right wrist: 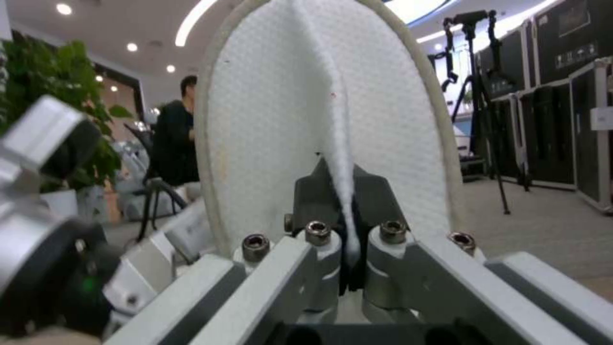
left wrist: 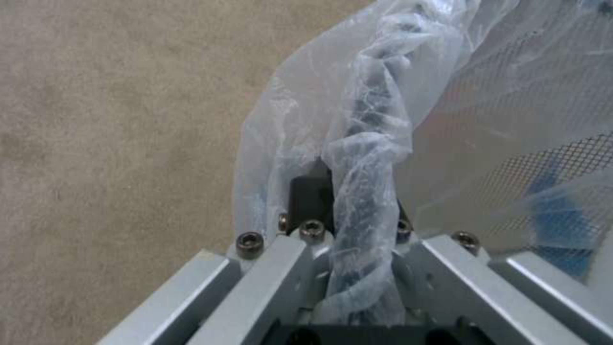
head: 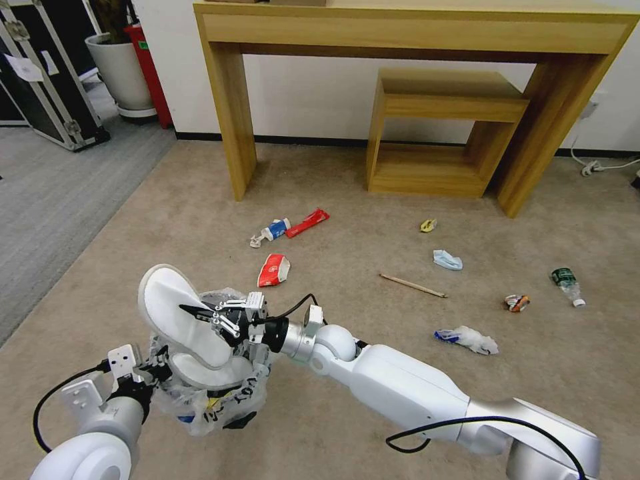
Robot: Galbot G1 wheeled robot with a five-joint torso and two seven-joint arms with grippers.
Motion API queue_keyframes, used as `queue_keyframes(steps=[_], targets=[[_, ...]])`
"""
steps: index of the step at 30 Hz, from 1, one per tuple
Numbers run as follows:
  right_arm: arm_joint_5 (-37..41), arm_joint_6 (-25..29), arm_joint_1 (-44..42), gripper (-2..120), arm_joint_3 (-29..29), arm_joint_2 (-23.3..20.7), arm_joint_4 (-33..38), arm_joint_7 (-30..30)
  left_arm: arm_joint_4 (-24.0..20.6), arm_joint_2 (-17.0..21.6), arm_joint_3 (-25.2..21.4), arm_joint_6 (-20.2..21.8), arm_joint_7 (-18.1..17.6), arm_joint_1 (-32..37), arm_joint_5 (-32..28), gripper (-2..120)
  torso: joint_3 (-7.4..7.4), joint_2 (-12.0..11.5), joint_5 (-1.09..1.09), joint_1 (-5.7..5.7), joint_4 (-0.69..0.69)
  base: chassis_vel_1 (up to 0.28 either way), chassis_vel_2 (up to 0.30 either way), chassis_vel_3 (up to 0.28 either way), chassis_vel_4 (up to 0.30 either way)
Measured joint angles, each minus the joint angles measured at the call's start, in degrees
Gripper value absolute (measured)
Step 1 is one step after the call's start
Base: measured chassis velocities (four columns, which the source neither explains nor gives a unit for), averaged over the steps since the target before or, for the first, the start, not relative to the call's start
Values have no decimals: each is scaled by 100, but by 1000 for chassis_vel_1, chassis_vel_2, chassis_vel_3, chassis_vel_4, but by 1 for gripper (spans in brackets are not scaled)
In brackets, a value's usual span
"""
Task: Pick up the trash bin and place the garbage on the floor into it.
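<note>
Above floor (head: 347,427) | trash bin (head: 213,400) rim clamped by left tool (head: 157,365) | white slipper (head: 180,320) pinched by right tool (head: 200,312) over bin

Wooden bench (head: 413,30) spans top of frame, against white wall (head: 320,100). Smaller wooden shelf unit (head: 443,133) under it, right of centre, open-fronted. Black flight case (head: 47,80) with metal edges at upper left, on grey carpet strip (head: 60,187). White planter pot (head: 120,73) beside case; red object (head: 150,73) just right of pot. White cable (head: 603,163) along floor at right edge, near wall. Right wrist view: tripod stand (right wrist: 476,81) upper right, black cases (right wrist: 562,100) at far right, green plant (right wrist: 45,76) at left.
</note>
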Motion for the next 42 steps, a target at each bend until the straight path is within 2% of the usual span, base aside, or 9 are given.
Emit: queue_keyframes(steps=[13,25,29,30,34,37,38,41,42], targets=[[-599,277,-29,0,91,23,-323,55,-2,-25,7,-21,11,18,3,1,0,0,0,0,0,0,0,0,0],[-745,272,-141,42,278,-175,-44,127,21,-47,-6,-48,14,40,40,1,0,0,1,-1,0,0,0,0,0],[-745,192,-259,62,567,-353,268,411,45,-57,5,-48,16,42,64,1,0,0,1,-1,1,0,0,0,0],[-745,192,-259,62,567,-353,268,411,45,-57,5,-48,16,42,64,1,0,0,1,-1,1,0,0,0,0],[-656,-122,-391,76,1055,-595,686,831,64,-19,-2,-48,17,42,65,1,0,0,2,-1,2,0,0,0,0],[-543,-768,-700,90,2077,-1287,1505,1723,92,93,-30,-49,17,35,44,1,0,0,3,-1,0,0,0,0,0],[-543,-768,-700,90,2077,-1287,1505,1723,92,93,-30,-49,17,35,44,1,0,0,3,-1,0,0,0,0,0],[-478,-1273,-1118,99,3016,-1840,2192,2325,148,158,-47,-54,22,-17,49,1,0,0,2,-1,-1,0,0,0,0],[-478,-1273,-1118,99,3016,-1840,2192,2325,148,158,-47,-54,22,-17,49,1,0,0,2,-1,-1,0,0,0,0]])
